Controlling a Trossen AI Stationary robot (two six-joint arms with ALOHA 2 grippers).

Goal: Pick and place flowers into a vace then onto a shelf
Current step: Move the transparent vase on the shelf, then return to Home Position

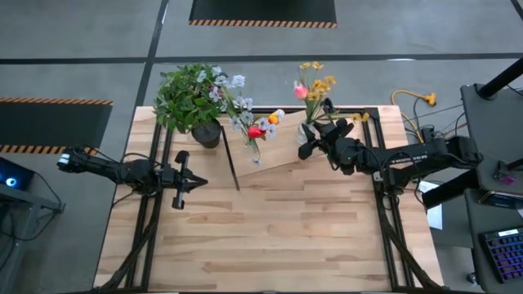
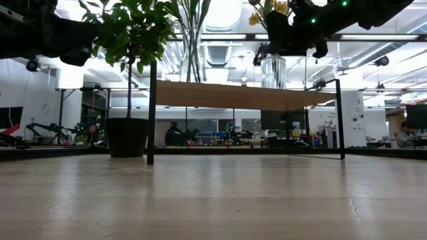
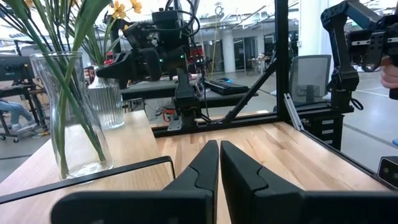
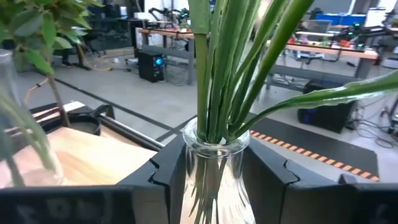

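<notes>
Right pincer [image 4: 214, 177] around ribbed vase [image 4: 214, 168], visible close-up.

Two vases [image 1: 255, 151] [image 1: 308, 133] w/ flowers [image 1: 315, 84] on shelf [image 1: 286, 167]; potted plant [image 1: 192, 102] left.

We look straight down on the plank-wood tabletop [image 1: 270, 237]; level from tabletop height; and from each wrist, both seeing the ribbed glass vase [image 4: 214, 180].

We see yellow blooms and a pink bud [image 1: 300, 90] above a clear ribbed glass vase [image 4: 214, 174] with green stalks; red and orange tulips [image 1: 263, 126] sit with pale white-lilac sprays [image 1: 233, 84]. The shelf [image 2: 233, 95] is light wood on a black frame; the leafy plant [image 1: 186, 96] is green in a dark pot; both grippers are dark.
</notes>
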